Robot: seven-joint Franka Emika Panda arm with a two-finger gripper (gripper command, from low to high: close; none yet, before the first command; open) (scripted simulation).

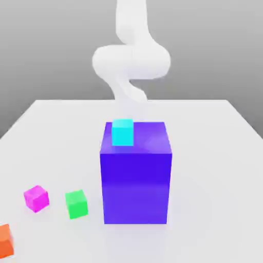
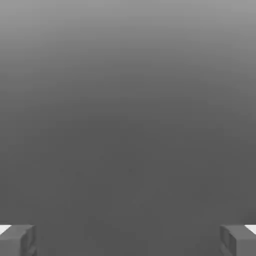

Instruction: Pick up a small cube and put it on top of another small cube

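Nearest in the exterior view, the orange cube (image 1: 5, 247) sits at the picture's left edge; just beyond it lies the small magenta cube (image 1: 36, 198), with the green cube (image 1: 76, 204) beside it. To the right of the green cube stands the big blue-violet block (image 1: 136, 172), topped by a cyan cube (image 1: 123, 131). My pincer (image 2: 128, 239) is spread wide, holding nothing; my arm (image 1: 131, 56) rises behind.
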